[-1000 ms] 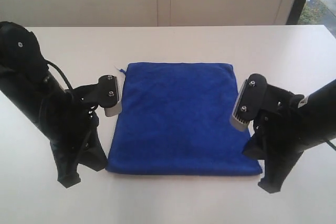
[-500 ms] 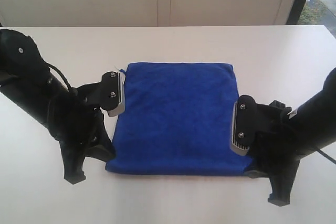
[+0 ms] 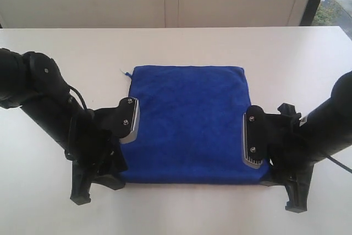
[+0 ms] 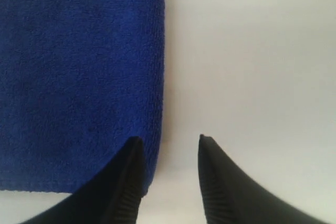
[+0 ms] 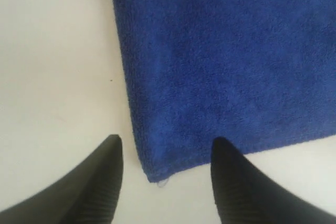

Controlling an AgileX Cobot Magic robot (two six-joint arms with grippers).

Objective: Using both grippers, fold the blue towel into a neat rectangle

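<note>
Blue towel (image 3: 187, 122) lies flat mid-table (image 3: 82, 48). Your left gripper (image 4: 169, 145) and right gripper (image 5: 167, 145) both stand released, each astride a near corner, one jaw over cloth, one over bare table, apparently placed to pinch both corners for the next fold

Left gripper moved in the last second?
Yes. The left gripper has come down a little at the near corner of the towel.
</note>
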